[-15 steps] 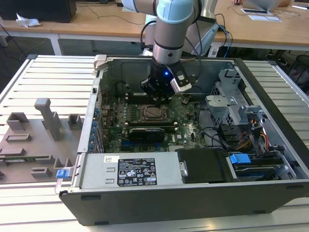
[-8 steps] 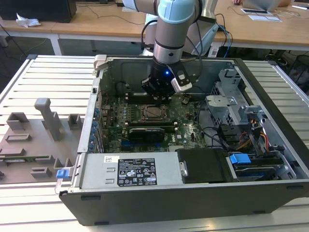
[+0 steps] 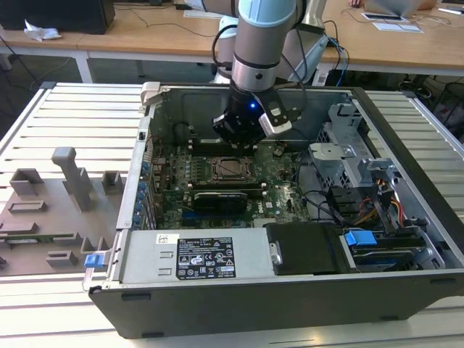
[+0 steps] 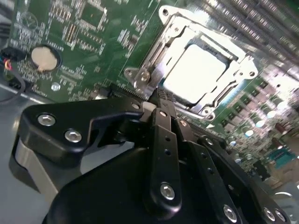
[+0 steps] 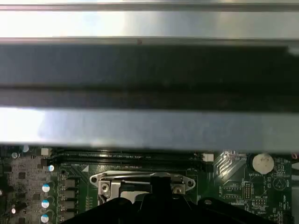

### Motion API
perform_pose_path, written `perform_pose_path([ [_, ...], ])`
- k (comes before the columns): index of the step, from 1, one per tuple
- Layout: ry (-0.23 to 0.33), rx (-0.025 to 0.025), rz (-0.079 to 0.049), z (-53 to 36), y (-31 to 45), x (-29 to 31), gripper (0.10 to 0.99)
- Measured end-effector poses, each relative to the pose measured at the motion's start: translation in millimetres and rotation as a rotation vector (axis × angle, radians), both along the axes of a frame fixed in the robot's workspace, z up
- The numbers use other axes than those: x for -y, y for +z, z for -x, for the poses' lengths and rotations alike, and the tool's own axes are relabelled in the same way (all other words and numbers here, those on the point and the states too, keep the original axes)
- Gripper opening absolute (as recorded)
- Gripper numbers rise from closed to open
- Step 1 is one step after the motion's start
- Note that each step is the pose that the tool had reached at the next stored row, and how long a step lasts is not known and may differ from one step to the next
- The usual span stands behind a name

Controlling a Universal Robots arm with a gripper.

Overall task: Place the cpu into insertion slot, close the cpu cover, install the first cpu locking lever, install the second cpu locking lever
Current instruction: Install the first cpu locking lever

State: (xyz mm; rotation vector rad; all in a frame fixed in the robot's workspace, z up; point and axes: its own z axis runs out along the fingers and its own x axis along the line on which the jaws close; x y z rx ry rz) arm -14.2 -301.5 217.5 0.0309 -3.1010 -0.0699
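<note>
Exterior view, left to right: grey fixture tray (image 3: 51, 210) on the table, then open computer case (image 3: 290, 297), green motherboard (image 3: 174, 181) inside. Gripper (image 3: 243, 141) hovers just above the insertion slot (image 3: 230, 169). In the second wrist view the fingers (image 4: 161, 109) look pressed together, holding nothing, tip near the socket edge. The cpu (image 4: 196, 74) sits in the slot, cpu cover (image 4: 154, 60) down around it. Risk: a slipping tip could scrape the board.

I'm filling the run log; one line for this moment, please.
gripper: fingers shut, at socket edge | cpu: seated in insertion slot | cpu cover: down over cpu
</note>
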Motion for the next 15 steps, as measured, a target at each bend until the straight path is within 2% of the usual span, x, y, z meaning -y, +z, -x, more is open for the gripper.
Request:
perform_pose_path([
  [1,0.000,0.0000,0.002,0.1,0.0,5.1,0.106],
  [4,0.000,-0.0001,0.002,0.1,0.0,15.2,0.106],
  [5,0.000,0.0000,0.002,0.1,0.0,21.6,0.106],
  [7,0.000,0.0000,0.002,0.1,0.0,30.4,0.106],
  [11,0.000,0.0000,0.002,0.1,0.0,39.4,0.106],
  [13,0.000,-0.0001,0.003,0.2,0.9,40.7,0.106],
  [15,0.000,0.0000,0.002,0.1,5.7,40.7,0.106],
])
